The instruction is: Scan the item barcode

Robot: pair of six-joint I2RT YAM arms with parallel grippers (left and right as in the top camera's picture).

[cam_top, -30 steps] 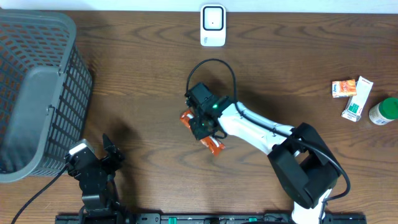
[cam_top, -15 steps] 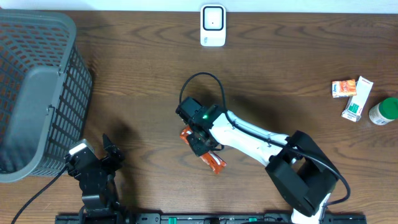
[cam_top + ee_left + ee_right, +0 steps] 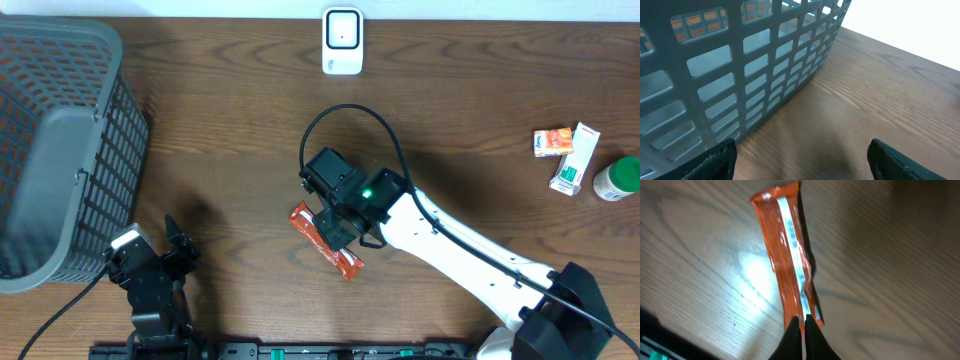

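The item is an orange snack packet (image 3: pixel 322 240) lying slantwise at the table's middle; a white printed strip runs down its length (image 3: pixel 789 225). My right gripper (image 3: pixel 338 226) is over its middle, and in the right wrist view its black fingertips (image 3: pixel 803 318) are shut, raised well above the packet and not holding it. The white barcode scanner (image 3: pixel 342 40) stands at the table's far edge, well apart from the packet. My left gripper (image 3: pixel 152 268) rests at the front left, open with only bare table between its fingers (image 3: pixel 715 161).
A grey mesh basket (image 3: pixel 50 150) fills the left side, close in front of the left gripper (image 3: pixel 799 167). At the far right lie an orange box (image 3: pixel 553 141), a white-green box (image 3: pixel 575 158) and a green-lidded bottle (image 3: pixel 617 178).
The right arm has swung out to the right and stretched, and the gripper turned, leaving more of the orange packet showing. The left arm stayed still.
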